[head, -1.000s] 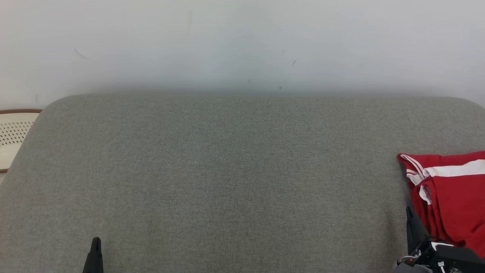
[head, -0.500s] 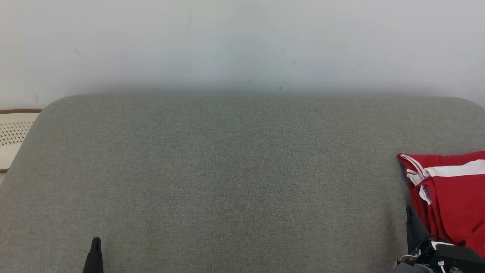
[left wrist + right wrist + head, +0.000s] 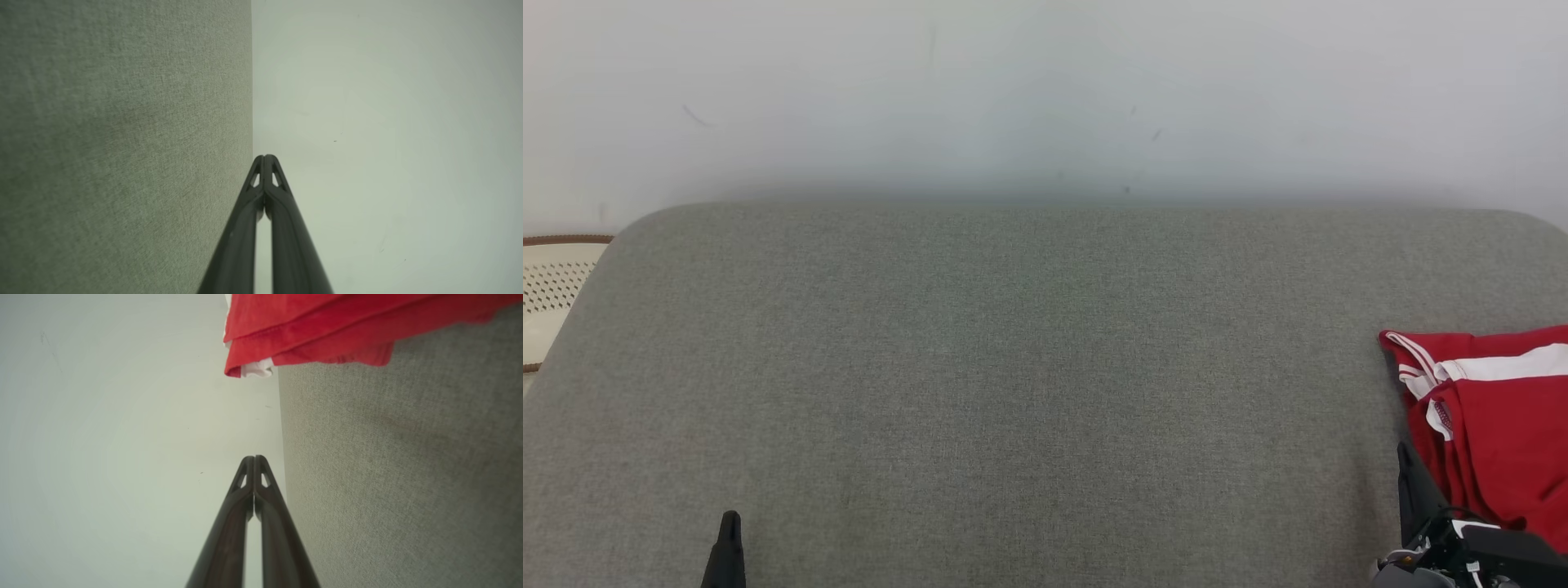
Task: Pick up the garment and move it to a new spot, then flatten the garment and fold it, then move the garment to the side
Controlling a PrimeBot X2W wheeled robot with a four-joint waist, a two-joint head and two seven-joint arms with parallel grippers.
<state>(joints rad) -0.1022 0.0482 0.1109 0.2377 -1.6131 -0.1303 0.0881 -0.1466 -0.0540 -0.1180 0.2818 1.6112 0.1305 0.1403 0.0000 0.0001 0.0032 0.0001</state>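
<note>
Garment (image 3: 1494,425): one, red, folded, at the right edge of the grey cushion (image 3: 1013,367), white stripe (image 3: 1503,366) running crosswise; left gripper (image 3: 265,157) and right gripper (image 3: 254,458), fingers pressed together, empty

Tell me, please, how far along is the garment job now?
Done, it seems: the red garment lies folded in layers at the right side of the grey cushion. In hand: nothing; the left gripper and the right gripper are shut and empty. Left: apparently nothing.

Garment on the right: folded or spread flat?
Folded. The garment lies in stacked layers, hems one over another in the right wrist view, at the right of the cushion.
</note>
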